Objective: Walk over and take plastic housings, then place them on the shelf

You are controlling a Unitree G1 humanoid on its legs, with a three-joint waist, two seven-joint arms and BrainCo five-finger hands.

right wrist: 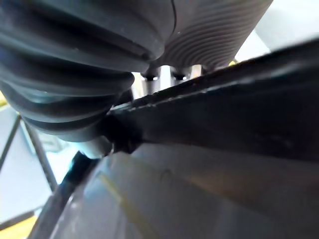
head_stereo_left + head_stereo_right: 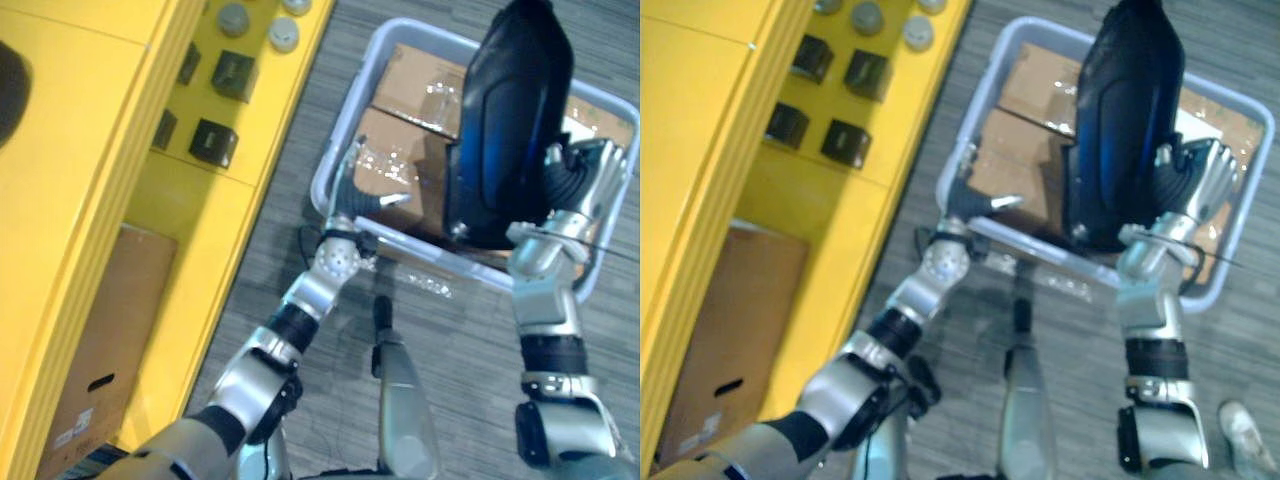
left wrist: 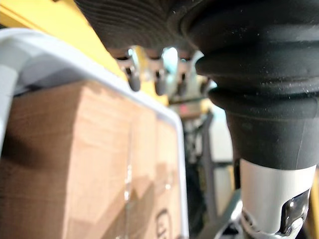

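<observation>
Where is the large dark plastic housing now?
The housing sits upper right in the eye views, held by the right hand over the pale plastic bin.

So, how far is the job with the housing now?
Taken: the plastic housing is up over the bin. In hand: the right hand grips it; the left hand is open by the bin's rim. Left: carrying it to the yellow shelf.

Pale bin (image 2: pixel 425 33) holds cardboard boxes (image 2: pixel 400 150), seemingly taped, on grey floor (image 2: pixel 470 340).
</observation>
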